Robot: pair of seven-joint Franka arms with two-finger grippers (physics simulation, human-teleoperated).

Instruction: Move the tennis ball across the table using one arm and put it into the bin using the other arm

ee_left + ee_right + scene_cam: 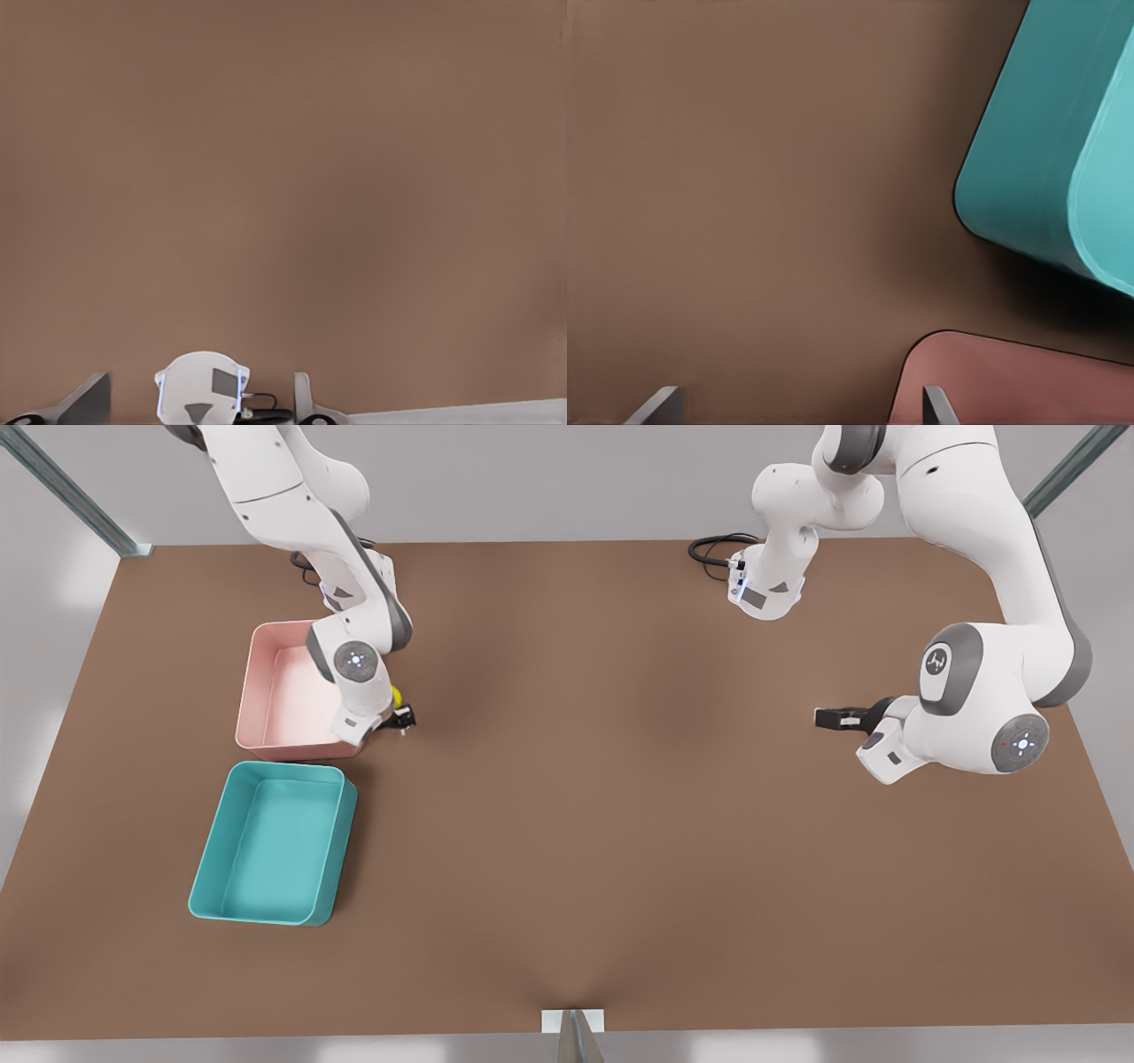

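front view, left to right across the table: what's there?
Teal bin → pink bin → right tool, with the tennis ball just behind it → left tool, waiting over bare table. The two bins overlap somewhat in left-right extent.

Bin (273, 846) before second tub (288, 691); tennis ball (396, 694) beside tub.
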